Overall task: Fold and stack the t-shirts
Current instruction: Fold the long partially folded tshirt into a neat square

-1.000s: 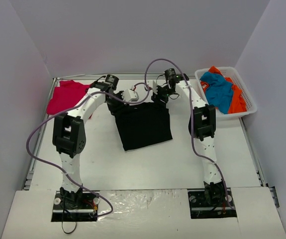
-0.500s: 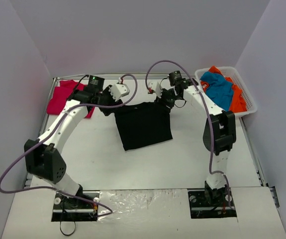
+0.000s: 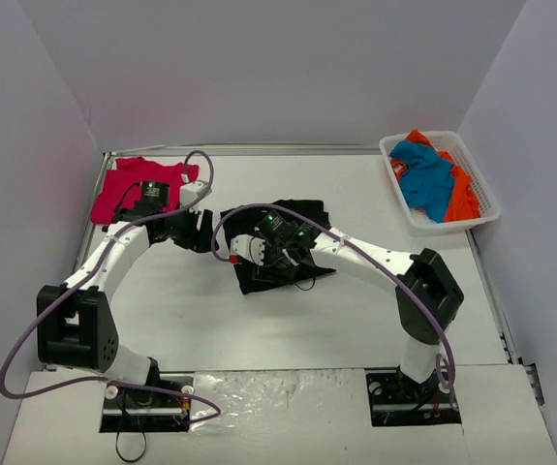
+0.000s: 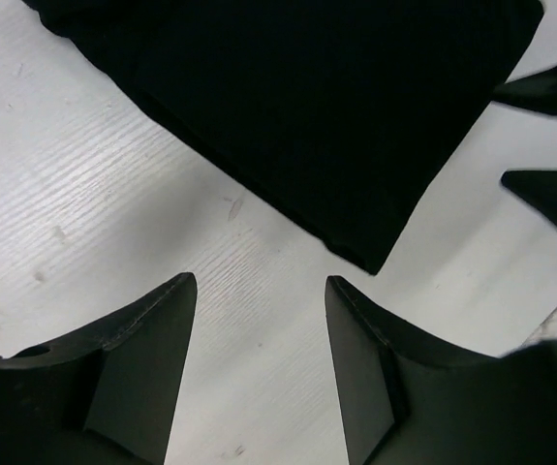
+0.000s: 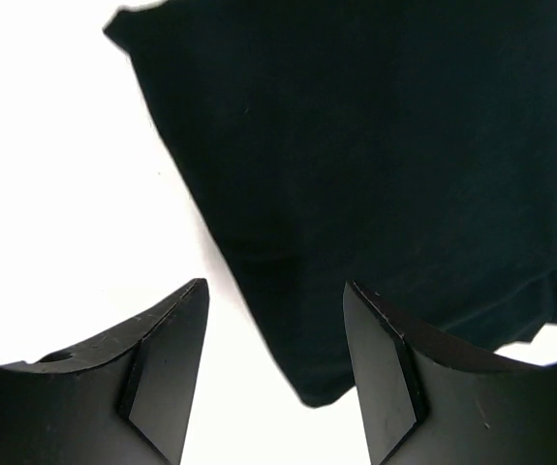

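Right gripper at 6 o'clock, fingers spread, nothing pinched. Black t-shirt lies flat from 12 to 4 o'clock, edge slanting from 11 toward 6. White table at 9 o'clock.

White table: black t-shirt centre, crimson t-shirt far-left corner, basket far right, perhaps overhanging edge.
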You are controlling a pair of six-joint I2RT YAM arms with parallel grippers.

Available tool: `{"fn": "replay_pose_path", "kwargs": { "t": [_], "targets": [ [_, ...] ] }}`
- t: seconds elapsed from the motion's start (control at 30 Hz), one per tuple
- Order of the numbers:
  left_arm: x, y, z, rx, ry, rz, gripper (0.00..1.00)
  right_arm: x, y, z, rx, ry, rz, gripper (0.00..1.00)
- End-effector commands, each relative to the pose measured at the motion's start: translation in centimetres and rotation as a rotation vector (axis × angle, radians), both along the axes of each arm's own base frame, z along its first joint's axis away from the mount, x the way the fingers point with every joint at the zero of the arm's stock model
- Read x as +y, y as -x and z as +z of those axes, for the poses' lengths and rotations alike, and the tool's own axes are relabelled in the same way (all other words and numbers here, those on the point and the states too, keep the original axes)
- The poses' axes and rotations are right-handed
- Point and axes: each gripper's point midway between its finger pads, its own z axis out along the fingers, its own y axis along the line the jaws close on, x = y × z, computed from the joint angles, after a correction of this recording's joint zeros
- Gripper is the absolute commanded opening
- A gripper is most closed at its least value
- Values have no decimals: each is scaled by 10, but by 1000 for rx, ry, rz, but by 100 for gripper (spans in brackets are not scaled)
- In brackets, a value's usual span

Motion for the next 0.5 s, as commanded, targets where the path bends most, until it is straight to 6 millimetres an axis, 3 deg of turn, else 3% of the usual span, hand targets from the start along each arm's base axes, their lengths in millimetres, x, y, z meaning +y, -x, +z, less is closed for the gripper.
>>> {"fn": "replay_pose_path", "kwargs": {
  "t": [0.0,0.27,0.4,0.47],
  "targets": [
    [-13,-13,31,-23,215,80,55,-4,-14,8,-114,19,-97,54],
    [-6,-17,8,70,363,138,59,13,-19,-21,-126,49,-88,50],
    [-4,-18,3,94,396,156,61,31,-15,-25,-135,57,-54,50],
    [7,-23,0,101,410,194,61,41,-12,-30,-152,80,-31,50]
  ]
}}
